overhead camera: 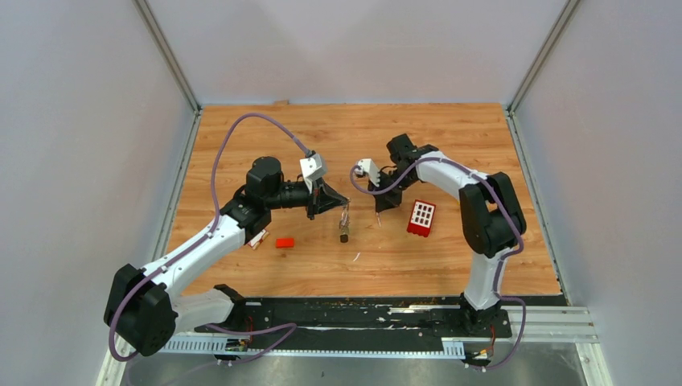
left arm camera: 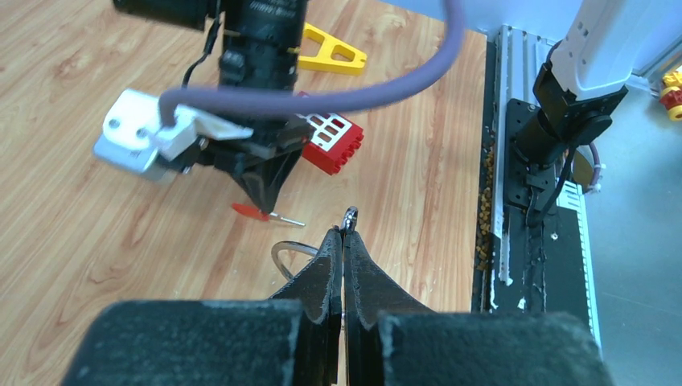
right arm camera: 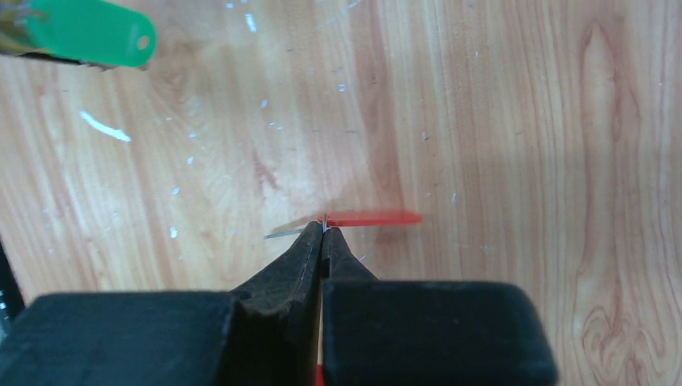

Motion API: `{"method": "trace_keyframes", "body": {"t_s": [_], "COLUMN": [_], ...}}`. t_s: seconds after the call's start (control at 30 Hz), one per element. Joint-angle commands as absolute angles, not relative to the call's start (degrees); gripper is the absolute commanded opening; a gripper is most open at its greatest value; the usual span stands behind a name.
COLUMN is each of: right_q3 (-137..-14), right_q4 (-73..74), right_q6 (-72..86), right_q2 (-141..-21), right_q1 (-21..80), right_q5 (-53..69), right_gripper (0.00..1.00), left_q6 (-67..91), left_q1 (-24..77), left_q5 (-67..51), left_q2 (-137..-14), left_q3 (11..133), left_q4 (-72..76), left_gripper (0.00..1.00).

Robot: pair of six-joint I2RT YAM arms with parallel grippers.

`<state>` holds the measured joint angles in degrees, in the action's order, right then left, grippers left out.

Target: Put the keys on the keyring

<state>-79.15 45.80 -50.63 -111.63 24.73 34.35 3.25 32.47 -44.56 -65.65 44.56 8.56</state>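
Observation:
My left gripper (left arm camera: 344, 233) is shut on the thin silver keyring (left arm camera: 281, 254), whose wire pokes out past the fingertips. In the top view that gripper (overhead camera: 344, 201) is above mid-table, and a small bunch of keys (overhead camera: 344, 227) hangs from the ring. A green key head (right arm camera: 88, 32) shows at the upper left of the right wrist view. My right gripper (right arm camera: 323, 227) is shut on a red-headed key (right arm camera: 374, 218) where the head meets the silver shaft, low over the wood. From the left wrist view, this key (left arm camera: 251, 211) sits at the right gripper's tips (left arm camera: 264, 201), just beyond the ring.
A red block with white squares (overhead camera: 421, 217) lies right of the grippers. A small red block (overhead camera: 285, 242) lies near the left arm. A small silver piece (overhead camera: 355, 257) lies on the wood nearer the bases. A yellow plastic piece (left arm camera: 331, 55) lies farther out.

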Motion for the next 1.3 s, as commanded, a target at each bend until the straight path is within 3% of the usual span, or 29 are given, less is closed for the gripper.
{"method": "trace_keyframes", "body": {"t_s": [0.0,0.6,0.9,1.27], "right_q3": [-75.6,-73.9,-66.7,-62.5], "right_q4": [42.5,43.1,31.4,26.4], "right_q6": [-54.0,-47.2,-43.3,-51.0], "right_q2": [-102.9,-79.8,-66.2,-62.1], "right_q1": [22.8,24.0,33.2,42.9], "right_q5": [42.9,50.2,39.2,24.4], "right_gripper": [0.00,0.00,0.00,0.00], "left_q6": [3.0,2.9,9.2,20.9], "left_q1": [32.2,32.2,32.2,32.3], "left_q5": [-43.5,-43.8,-43.9,-44.9], "left_q2": [-63.6,-68.7,-70.1,-71.2], "left_q3": [46.0,53.8,58.0,59.9], "left_q4": [10.0,2.6,1.7,3.8], "left_gripper": [0.00,0.00,0.00,0.00]}}
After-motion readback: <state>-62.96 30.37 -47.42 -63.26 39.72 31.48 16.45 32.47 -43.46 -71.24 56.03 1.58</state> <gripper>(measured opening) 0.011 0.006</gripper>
